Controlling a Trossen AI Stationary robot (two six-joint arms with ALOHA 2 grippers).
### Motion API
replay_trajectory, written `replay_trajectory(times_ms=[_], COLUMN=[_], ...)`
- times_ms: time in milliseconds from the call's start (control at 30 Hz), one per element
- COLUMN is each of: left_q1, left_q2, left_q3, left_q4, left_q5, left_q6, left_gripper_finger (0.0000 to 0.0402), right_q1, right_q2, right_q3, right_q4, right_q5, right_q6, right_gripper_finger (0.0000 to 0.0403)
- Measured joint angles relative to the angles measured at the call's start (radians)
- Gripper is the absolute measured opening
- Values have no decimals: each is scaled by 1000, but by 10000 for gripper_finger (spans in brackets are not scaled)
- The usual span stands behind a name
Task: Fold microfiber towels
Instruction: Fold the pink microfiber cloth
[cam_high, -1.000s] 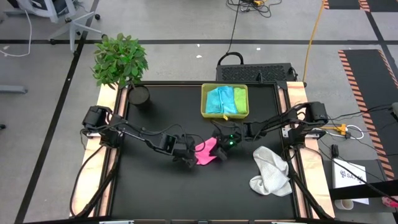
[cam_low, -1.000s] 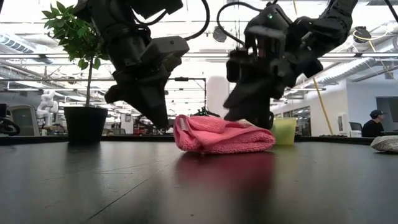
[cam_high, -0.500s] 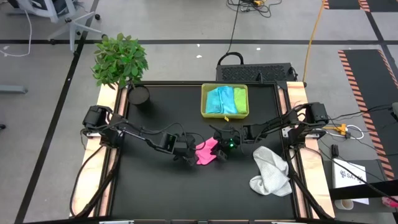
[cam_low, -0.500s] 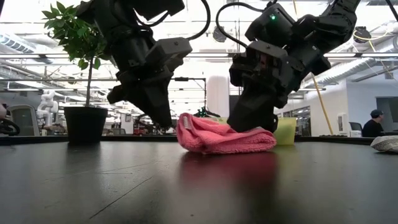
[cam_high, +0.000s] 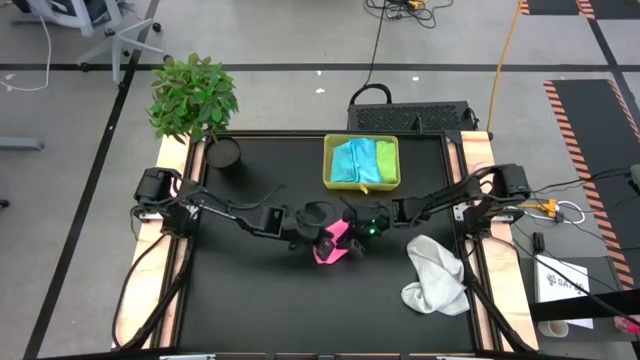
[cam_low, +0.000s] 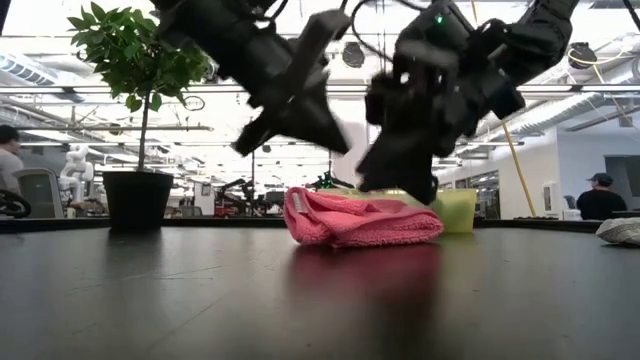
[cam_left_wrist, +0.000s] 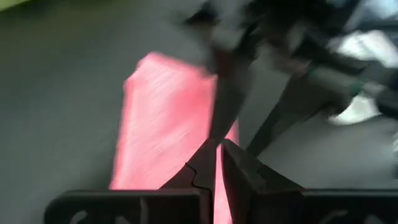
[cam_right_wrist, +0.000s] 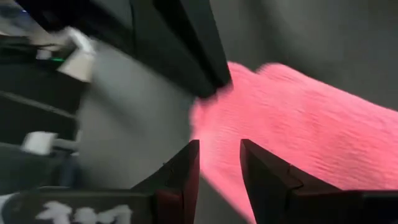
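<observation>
While the left gripper (cam_low: 335, 135) hangs pinched together, the right gripper (cam_low: 405, 190), slightly parted, meets the pink towel (cam_low: 360, 218).

Black table (cam_high: 240, 290) carrying a folded pink towel (cam_high: 331, 243) near its centre, a crumpled white towel (cam_high: 436, 272) by the right edge, a yellow-green tray (cam_high: 361, 184) at the far edge, and a potted plant (cam_high: 222, 152) at the far left corner

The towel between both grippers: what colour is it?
Pink towel; the low view shows it best.
</observation>
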Motion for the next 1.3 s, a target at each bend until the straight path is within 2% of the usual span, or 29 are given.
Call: replay_trajectory(times_ms=[100,200,333,433,633,833,967,1300], left_q1=[0,-11,-41,-58,-63,-63,-63,-74], left_q2=[0,0,0,0,0,0,0,122], left_q3=[0,0,0,0,0,0,-1,-2], left_q4=[92,98,-29,-126,-152,-147,-79,4], left_q5=[17,35,45,-1,-98,-101,-102,-61], left_q6=[29,30,28,7,-33,-36,-31,-38], left_gripper_finger=[26,26,26,26,26,26,26,26], right_q1=[-13,-21,-26,-26,-27,-29,-34,-49], right_q2=[-55,-126,-213,-253,-265,-265,-265,-265], right_q3=[0,0,0,0,0,0,0,0], right_q4=[-17,-111,-307,-385,-376,-374,-374,-378], right_q5=[-50,-46,31,109,146,172,172,175], right_q6=[-19,-127,-284,-316,-316,-328,-326,-325], right_gripper_finger=[105,105,105,105,105,105,105,105])
